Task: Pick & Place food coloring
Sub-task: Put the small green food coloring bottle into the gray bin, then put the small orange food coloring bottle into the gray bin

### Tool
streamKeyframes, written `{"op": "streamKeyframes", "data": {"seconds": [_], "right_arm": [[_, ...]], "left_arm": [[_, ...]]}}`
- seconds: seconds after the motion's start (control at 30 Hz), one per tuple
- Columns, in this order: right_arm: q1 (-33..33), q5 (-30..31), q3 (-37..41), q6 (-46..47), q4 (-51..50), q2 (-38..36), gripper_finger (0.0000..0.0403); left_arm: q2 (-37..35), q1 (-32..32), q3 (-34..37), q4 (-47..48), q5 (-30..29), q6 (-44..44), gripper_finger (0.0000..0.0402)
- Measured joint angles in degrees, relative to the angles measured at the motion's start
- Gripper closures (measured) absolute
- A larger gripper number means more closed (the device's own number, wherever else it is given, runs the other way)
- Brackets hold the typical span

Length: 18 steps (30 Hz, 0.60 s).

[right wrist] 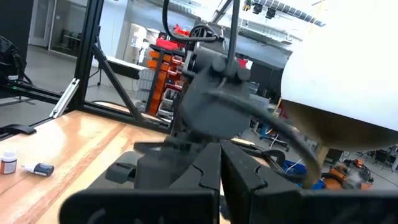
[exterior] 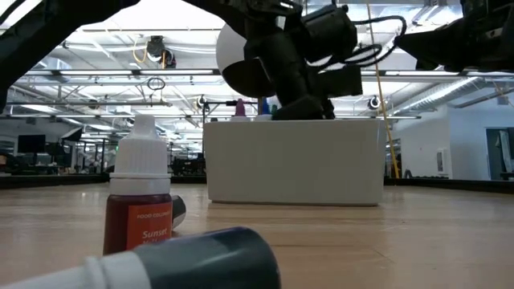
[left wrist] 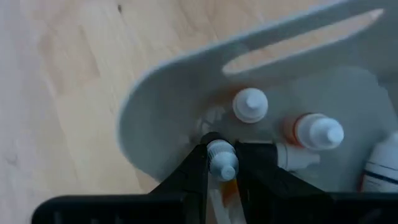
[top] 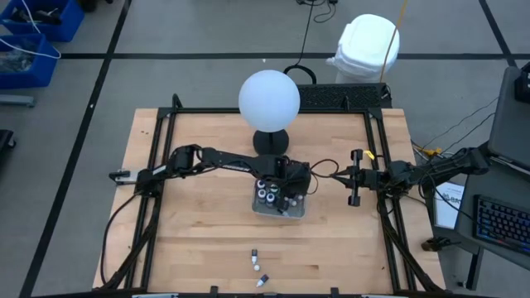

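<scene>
My left gripper hangs over the grey-white tray, near one rounded corner of it, and is shut on a small white-topped food coloring bottle. Several more bottles sit in the tray, among them white-topped ones. Three bottles stay on the table near its near edge: an orange one stands upright, and a dark one lies on its side. My right gripper waits shut to the right of the tray, touching nothing. My left gripper pinches the small bottle between its two fingers at the white cap and neck. The fingers point down from above into the tray. The dark body shows between the fingers behind the cap. Whether the bottle's base rests on the tray floor is hidden.
The big white globe on its black base stands just behind the tray, close to the left arm. A black frame runs around the tabletop. Bare wood lies between the tray and the three loose bottles.
</scene>
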<state>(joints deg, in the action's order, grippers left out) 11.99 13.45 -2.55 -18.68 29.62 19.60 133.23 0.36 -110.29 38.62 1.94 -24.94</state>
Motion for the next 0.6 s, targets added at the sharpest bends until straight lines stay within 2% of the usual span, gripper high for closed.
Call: {"op": "streamKeyframes", "data": {"seconds": [0.1, 0.4, 0.5, 0.6], "right_arm": [[0.0, 0.0, 0.0, 0.0, -0.2, 0.0, 0.0403], [0.0, 0.0, 0.0, 0.2, -0.3, 0.0, 0.0403], [0.0, 0.0, 0.0, 0.2, -0.3, 0.0, 0.0403], [0.0, 0.0, 0.0, 0.2, -0.3, 0.0, 0.0403]], "left_arm": [[-0.2, 0.0, 0.0, -0.9, 0.0, 0.2, 0.0324], [-0.2, -0.1, -1.6, 0.0, -2.6, 0.2, 0.0247], [-0.2, -0.5, -6.1, 3.8, -5.4, -0.9, 0.0237], [-0.2, -1.4, -14.5, 14.2, -9.1, -2.0, 0.0233]]}}
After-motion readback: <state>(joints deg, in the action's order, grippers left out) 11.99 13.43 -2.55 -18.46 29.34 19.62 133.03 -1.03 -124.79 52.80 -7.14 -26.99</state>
